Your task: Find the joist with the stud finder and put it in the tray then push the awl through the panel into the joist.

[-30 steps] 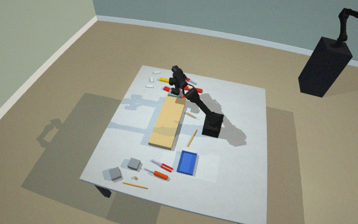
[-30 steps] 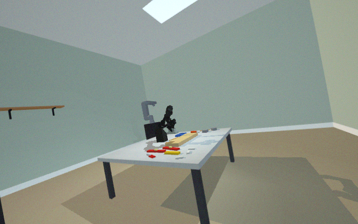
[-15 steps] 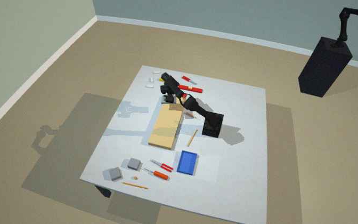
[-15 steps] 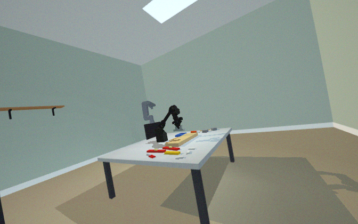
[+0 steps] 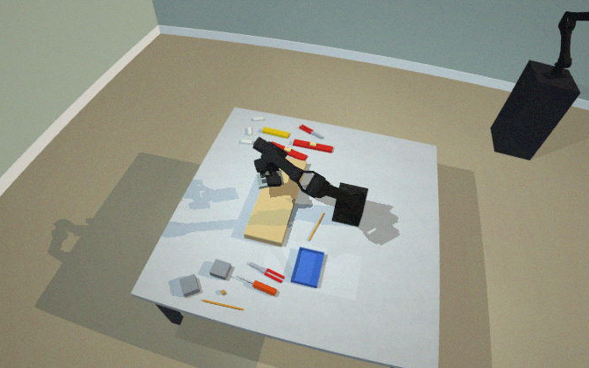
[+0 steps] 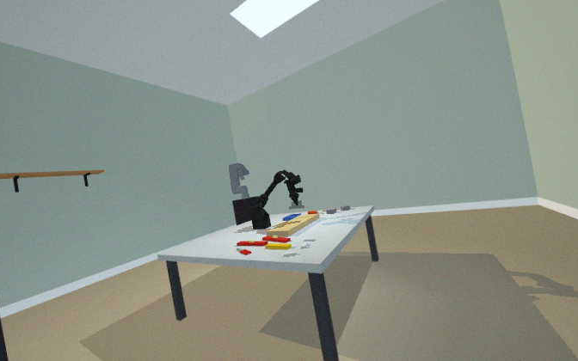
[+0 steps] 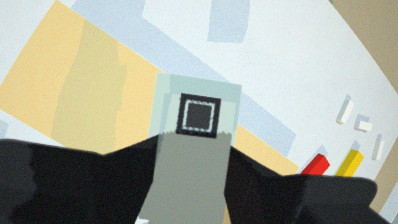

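White worktop (image 5: 393, 192) on dark legs over tan floor (image 5: 159, 91). At far end: yellow bar (image 5: 275, 132), long red bar (image 5: 313, 145) with small yellow tab, small red tool (image 5: 310, 130), three white bits (image 5: 246, 130) near the corner. Beside the base: a pencil (image 5: 315, 226). At near end: two grey blocks (image 5: 220, 268), red-handled pliers (image 5: 266, 272), second pencil (image 5: 222, 304) near the edge, tiny tan cube (image 5: 223, 291). Off the worktop: black pedestal (image 5: 534, 111) by the wall, wooden wall shelf (image 6: 47, 174) on two brackets, bright ceiling skylight (image 6: 271, 13).
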Robot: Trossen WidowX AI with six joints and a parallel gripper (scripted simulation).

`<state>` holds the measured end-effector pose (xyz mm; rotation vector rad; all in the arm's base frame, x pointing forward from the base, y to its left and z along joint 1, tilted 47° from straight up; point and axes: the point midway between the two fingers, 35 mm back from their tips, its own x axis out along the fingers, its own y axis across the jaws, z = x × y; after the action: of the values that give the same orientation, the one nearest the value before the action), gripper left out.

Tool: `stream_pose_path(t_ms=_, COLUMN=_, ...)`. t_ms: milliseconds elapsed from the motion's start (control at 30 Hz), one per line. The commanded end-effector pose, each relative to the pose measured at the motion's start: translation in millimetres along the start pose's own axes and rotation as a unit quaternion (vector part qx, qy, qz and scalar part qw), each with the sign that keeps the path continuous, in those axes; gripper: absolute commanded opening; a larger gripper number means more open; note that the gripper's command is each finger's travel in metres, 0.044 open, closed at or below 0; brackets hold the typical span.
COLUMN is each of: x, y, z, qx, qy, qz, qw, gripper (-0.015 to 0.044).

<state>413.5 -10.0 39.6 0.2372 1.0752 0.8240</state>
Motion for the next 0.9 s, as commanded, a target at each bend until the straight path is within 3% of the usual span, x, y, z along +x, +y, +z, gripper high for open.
stream_pose_path(t_ms=0, x=-1.7, y=28.3, z=12.4, qx=-0.033, qy=-0.005, qz=0.002, qw=0.999, gripper=0.0)
stream_pose_path(t_ms=867, x=0.2, y=202.3, z=26.1, qx=-0.225, qy=-0.02, qz=0.044, qw=0.973, gripper=0.0)
